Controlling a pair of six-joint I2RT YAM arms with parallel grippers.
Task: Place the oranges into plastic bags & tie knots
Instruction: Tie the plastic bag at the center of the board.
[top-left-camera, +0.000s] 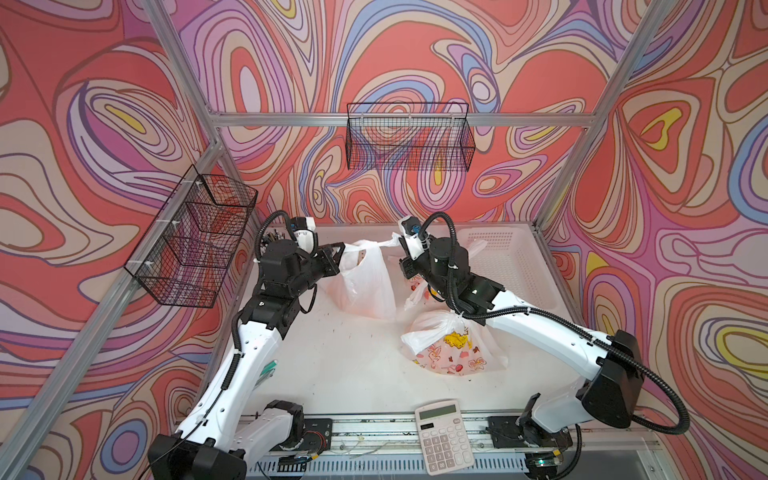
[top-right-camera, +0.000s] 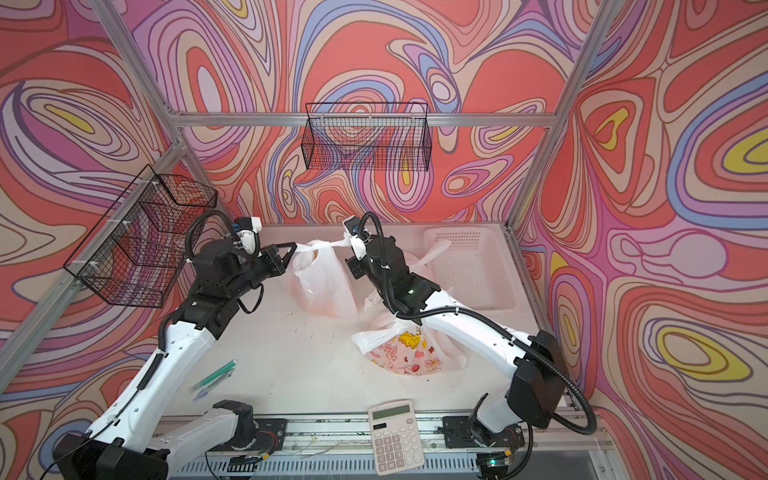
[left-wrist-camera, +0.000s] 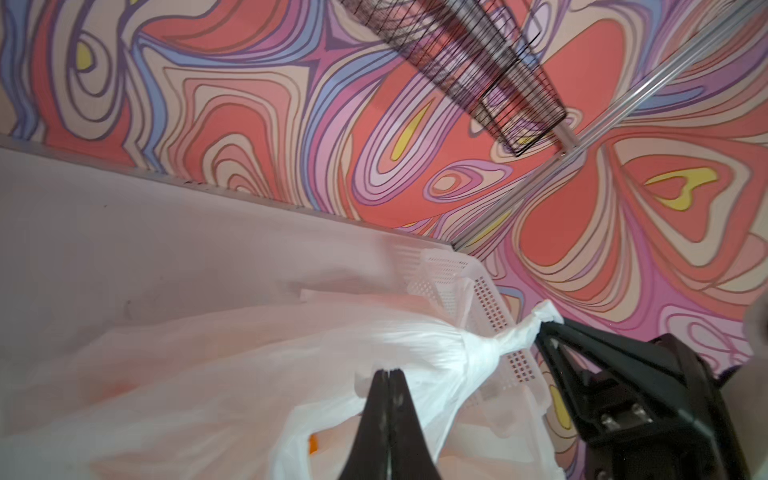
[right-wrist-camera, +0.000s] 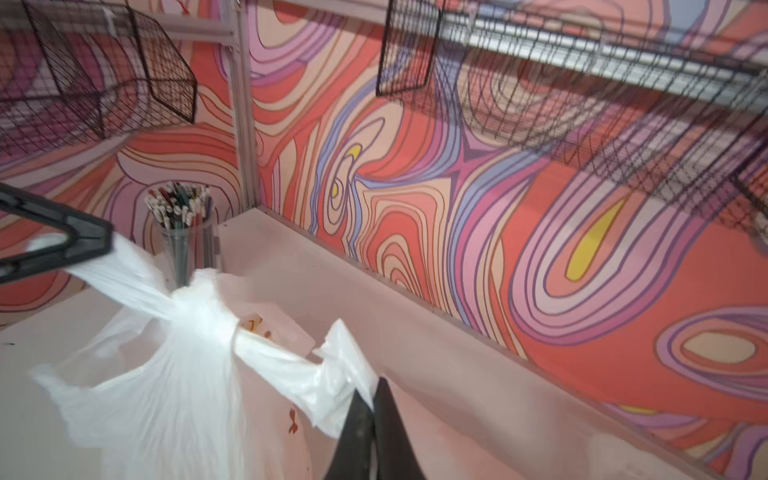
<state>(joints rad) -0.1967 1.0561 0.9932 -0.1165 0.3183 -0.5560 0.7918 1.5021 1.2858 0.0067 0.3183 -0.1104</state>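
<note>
Left tool, right tool tight on bag

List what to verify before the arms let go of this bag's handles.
1. left gripper clamped on one handle of the plain white bag: ok.
2. right gripper clamped on the opposite handle: ok.
3. knot formed between the two grippers: ok.
4. Knot cinched tight enough to hold: cannot tell.
5. oranges inside: cannot tell.
6. printed bag nearby already knotted: ok.
</note>
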